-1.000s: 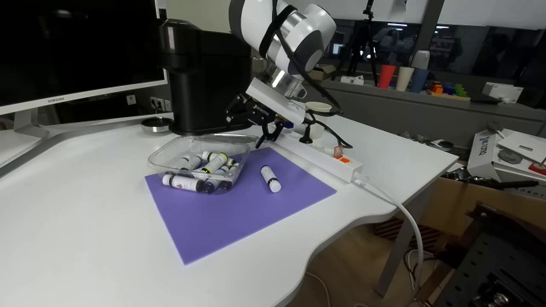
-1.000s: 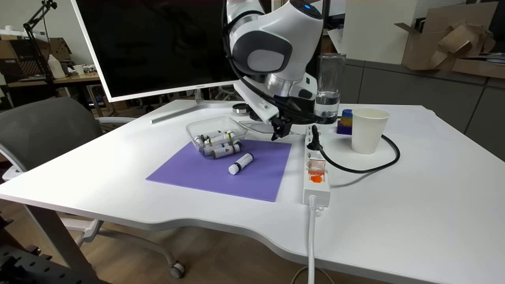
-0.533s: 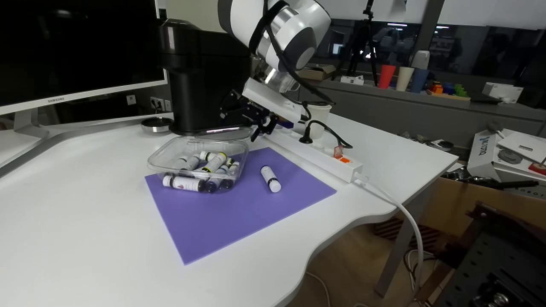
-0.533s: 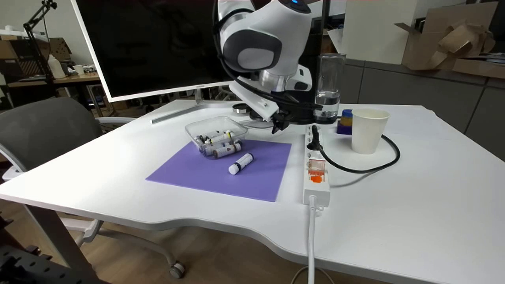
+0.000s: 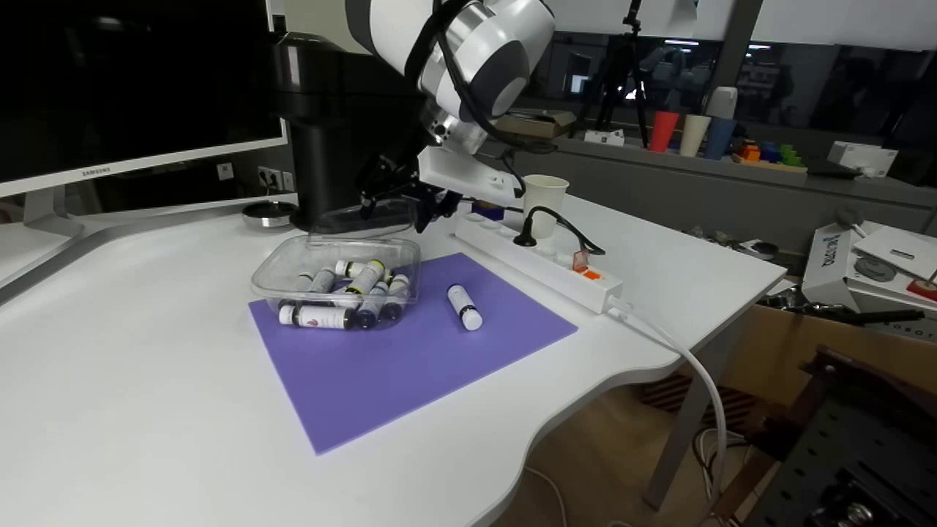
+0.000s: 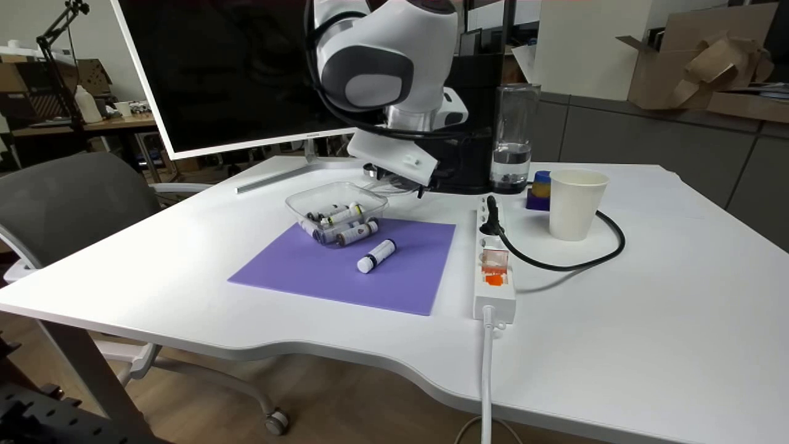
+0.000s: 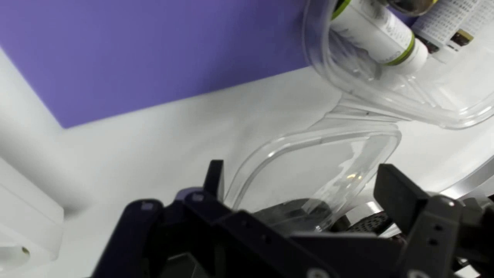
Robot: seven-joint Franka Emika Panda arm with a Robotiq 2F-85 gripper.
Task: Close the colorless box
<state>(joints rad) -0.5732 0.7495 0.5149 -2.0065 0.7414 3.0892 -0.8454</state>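
The colorless box (image 5: 265, 284) stands open on the purple mat's back corner in both exterior views (image 6: 301, 205), holding several white dark-capped cylinders. Its near rim shows at top right in the wrist view (image 7: 321, 58). Its clear lid (image 5: 362, 222) appears joined at the box's back edge and tilts up away from it. In the wrist view the lid (image 7: 297, 166) lies between the fingers of my gripper (image 7: 301, 179). The gripper (image 5: 395, 214) is open; whether a finger touches the lid I cannot tell. The arm mostly hides the fingers in an exterior view (image 6: 421, 191).
One white cylinder (image 5: 465, 306) lies on the purple mat (image 5: 410, 380) beside the box. A black appliance (image 5: 351, 139) stands behind the lid. A white power strip (image 5: 542, 267) with a black cable and a paper cup (image 6: 574, 203) are near the gripper. A small metal dish (image 5: 269, 214) stands nearby.
My gripper has moved toward the monitor, behind the box. The lid has swung from lying low to tilted further up. The box has turned slightly on the mat.
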